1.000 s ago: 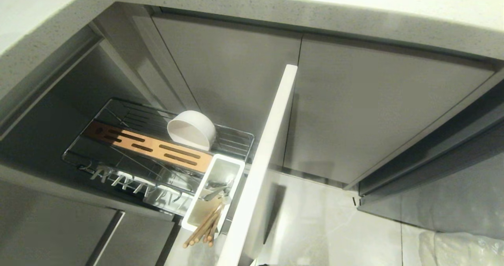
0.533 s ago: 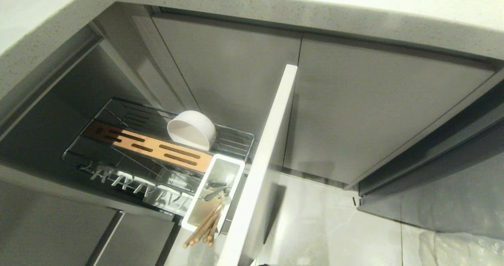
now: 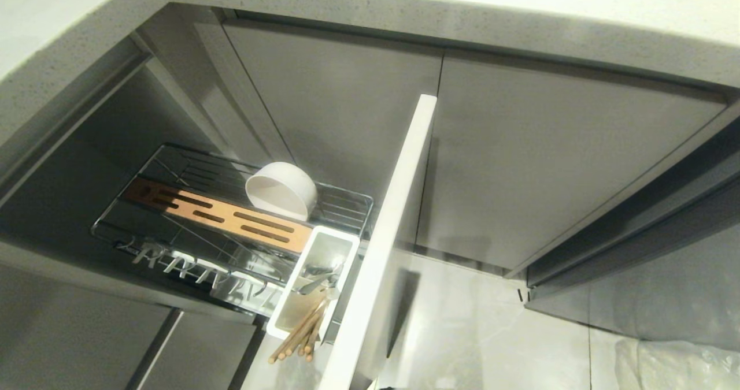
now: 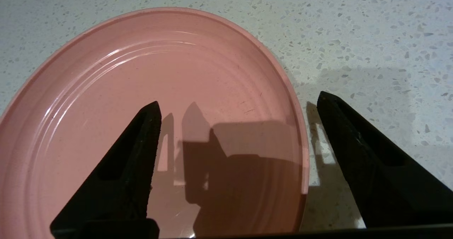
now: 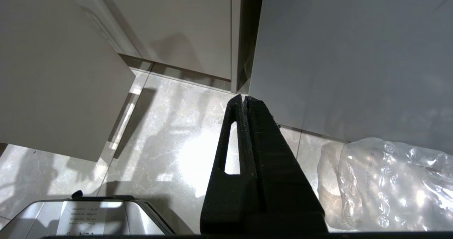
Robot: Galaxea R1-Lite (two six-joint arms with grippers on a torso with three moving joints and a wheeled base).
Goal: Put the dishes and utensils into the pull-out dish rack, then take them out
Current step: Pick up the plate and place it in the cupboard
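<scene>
The left claw stood wide open over the pink plate, one finger above the plate's inside and the other outside its rim, holding nothing. The plate lay flat on the speckled table. The step in hand seemed to be the grasp of the plate, so the claw should reach down and close on the rim.

The right claw hung closed and idle above the floor, near a clear plastic bag.

In the pull-out dish rack the white bowl leaned on its side behind the wooden strip. The chopsticks stuck out of the white caddy, probably with the fork beside them. Grey cabinet doors closed the room behind.
</scene>
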